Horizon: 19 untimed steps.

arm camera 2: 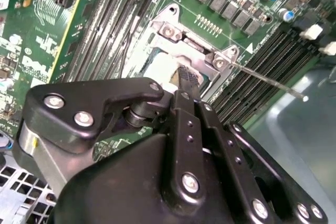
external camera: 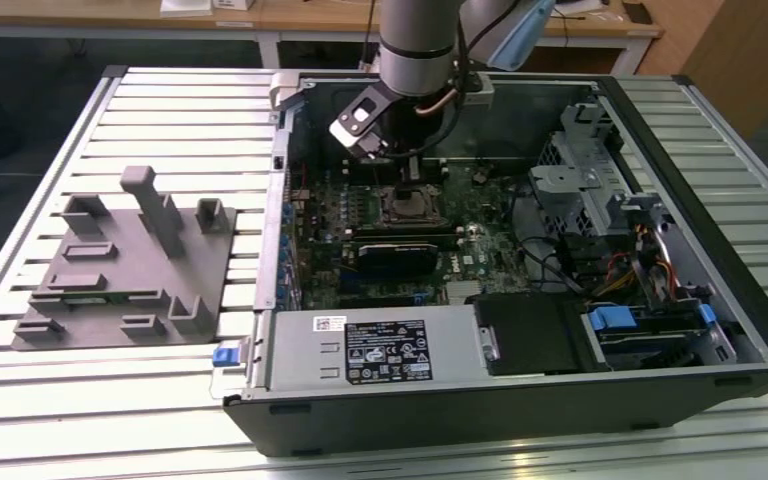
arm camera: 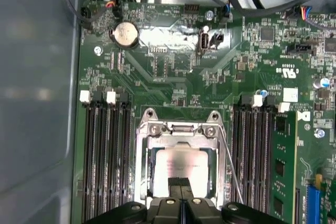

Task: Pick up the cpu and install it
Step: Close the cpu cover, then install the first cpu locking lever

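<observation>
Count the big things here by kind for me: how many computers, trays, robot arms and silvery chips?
Computer: 1
Tray: 1
Robot arm: 1
Chip: 1
Total: 4

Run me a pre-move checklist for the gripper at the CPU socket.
1. cpu inside the socket frame: ok.
2. cpu flat and fully seated: cannot tell.
3. gripper over the cpu, fingers shut together: ok.
4. lever latched down: not ok.
5. memory slots clear of the gripper: ok.
</observation>
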### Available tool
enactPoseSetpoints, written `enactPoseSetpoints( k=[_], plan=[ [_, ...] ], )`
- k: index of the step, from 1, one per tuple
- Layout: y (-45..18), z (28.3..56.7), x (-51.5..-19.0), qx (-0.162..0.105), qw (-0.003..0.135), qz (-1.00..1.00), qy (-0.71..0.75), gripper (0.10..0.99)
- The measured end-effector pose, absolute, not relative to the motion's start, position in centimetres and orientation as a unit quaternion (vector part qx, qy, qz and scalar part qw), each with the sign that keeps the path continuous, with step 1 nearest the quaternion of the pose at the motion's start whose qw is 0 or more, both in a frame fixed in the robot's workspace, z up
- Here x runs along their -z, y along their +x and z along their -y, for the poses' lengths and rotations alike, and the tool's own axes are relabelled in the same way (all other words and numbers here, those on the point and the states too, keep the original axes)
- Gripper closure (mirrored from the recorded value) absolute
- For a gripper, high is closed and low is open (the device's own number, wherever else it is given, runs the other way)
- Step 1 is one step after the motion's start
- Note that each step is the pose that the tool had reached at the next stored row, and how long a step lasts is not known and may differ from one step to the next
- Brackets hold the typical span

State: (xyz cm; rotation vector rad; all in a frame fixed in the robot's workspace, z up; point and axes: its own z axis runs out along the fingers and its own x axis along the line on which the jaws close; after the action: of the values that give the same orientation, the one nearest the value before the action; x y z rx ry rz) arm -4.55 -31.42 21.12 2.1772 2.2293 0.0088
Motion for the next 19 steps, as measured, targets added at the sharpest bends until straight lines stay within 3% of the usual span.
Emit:
enactPoseSetpoints(
  k=[19],
  plan=[
    [-3.61,31.43,-21.23,-0.002,0.012,-0.715,0.699,0.98]
  ],
)
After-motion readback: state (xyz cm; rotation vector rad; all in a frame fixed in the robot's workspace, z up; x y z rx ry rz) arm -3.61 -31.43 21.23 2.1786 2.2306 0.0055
